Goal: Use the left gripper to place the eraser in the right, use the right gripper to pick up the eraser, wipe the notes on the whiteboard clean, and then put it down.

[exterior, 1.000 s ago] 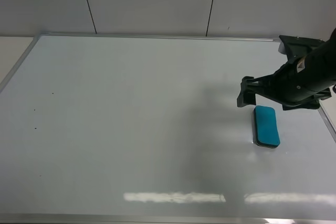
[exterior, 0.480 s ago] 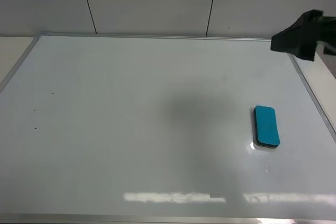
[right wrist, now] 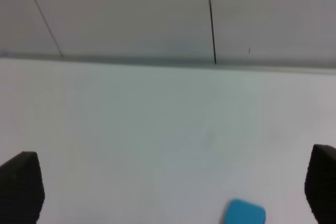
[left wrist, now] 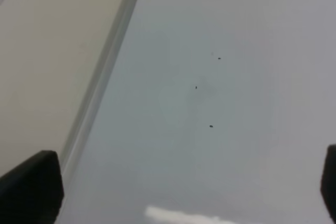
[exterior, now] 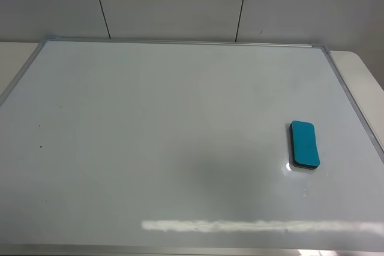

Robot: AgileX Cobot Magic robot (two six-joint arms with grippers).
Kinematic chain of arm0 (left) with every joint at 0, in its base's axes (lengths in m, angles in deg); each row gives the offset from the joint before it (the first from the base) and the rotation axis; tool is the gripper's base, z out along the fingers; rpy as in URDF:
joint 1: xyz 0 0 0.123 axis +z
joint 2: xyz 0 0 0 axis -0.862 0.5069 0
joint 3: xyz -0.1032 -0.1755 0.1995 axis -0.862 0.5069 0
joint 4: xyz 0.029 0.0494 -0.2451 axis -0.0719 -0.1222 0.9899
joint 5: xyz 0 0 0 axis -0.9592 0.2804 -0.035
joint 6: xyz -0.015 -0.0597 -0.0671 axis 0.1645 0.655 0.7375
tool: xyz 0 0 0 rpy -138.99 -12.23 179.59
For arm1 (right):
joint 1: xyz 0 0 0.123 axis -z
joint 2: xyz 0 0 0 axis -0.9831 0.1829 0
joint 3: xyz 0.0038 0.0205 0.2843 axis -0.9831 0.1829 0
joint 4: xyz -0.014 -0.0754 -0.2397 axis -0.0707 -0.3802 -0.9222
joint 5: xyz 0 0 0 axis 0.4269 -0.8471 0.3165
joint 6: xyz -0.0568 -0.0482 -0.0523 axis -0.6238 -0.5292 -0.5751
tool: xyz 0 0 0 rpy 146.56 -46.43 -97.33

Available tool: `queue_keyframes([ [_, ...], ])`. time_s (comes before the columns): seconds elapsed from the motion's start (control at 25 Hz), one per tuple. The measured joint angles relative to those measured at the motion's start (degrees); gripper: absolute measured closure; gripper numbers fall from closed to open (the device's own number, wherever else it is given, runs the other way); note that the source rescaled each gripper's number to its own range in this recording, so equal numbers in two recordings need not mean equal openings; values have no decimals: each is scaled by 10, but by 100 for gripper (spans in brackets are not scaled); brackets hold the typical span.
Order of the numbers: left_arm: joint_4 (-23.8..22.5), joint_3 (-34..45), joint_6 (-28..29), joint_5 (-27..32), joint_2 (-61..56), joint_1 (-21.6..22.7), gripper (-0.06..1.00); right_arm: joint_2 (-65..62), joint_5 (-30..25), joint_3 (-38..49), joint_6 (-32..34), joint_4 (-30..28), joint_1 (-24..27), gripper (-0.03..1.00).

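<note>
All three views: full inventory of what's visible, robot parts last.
whiteboard: 1, glossy white with thin silver frame, fills most of the exterior high view; no marker scribble visible on it.
eraser: 1, teal-blue top on a dark base, lying flat on the board toward its right side, nothing touching it.
dark specks: 3 tiny ones, black, near the board's left edge.
table: 1, off-white, showing past the board's left and right edges.
wall: grey panels with dark seams, behind the board.
left gripper: 1, black, open, empty, over the board's left edge.
right gripper: 1, black, open, empty, eraser visible beyond it.
</note>
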Motion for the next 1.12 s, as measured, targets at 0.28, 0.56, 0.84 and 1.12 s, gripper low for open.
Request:
queue_keyframes([
  [0.28,0,0,0,0,0,0,-6,-27,-163,1,-1,-38,0,-3],
  [0.56,0,0,0,0,0,0,-6,-58,-208,14,-17,-93,65,-3],
  [0.84,0,0,0,0,0,0,-6,-136,-224,59,-46,-91,151,-3],
  [1.12,0,0,0,0,0,0,-6,-136,-220,81,-65,-82,168,-3],
])
